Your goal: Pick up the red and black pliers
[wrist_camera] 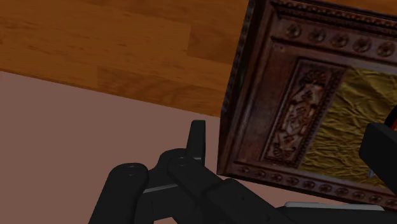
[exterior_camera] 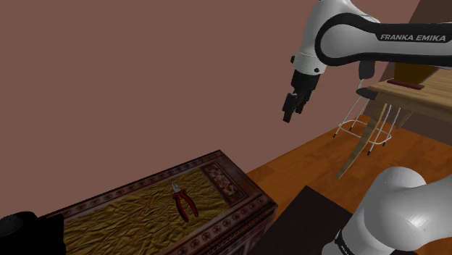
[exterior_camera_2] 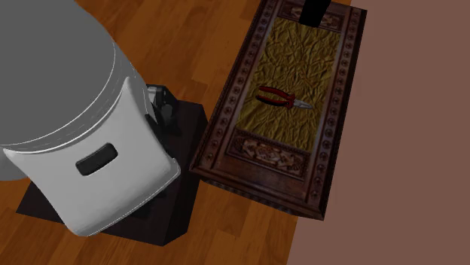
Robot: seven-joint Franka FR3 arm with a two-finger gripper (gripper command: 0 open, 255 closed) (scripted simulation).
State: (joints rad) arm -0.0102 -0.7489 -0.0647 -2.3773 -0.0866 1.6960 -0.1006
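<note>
1. End effector (exterior_camera: 291,114) is up in the air, well above the bench (exterior_camera: 217,230) and off past its end on the shoulder view's right, pointing down.
2. End effector is released: in the wrist view the two black fingers (wrist_camera: 197,137) stand apart with nothing clasped. The bench's carved end panel shows between them.
3. Red and black pliers (exterior_camera: 185,203) lie flat on the gold crumpled panel on the bench top, around its middle and well apart from the end effector.
4. In the second exterior view the pliers (exterior_camera_2: 280,97) have their red handles toward the floor side and their grey jaws toward the wall (exterior_camera_2: 407,150).
5. The bench (exterior_camera_2: 226,105) is dark carved wood with a studded border. Its long side runs along the brownish-pink wall.
6. A black object (exterior_camera: 18,226) sits at the bench's far end, on the shoulder view's lower left.
7. The floor (exterior_camera_2: 188,45) is wood. A light wooden table (exterior_camera: 413,98) and a white wire stool (exterior_camera: 369,123) are in the shoulder view's upper right.
</note>
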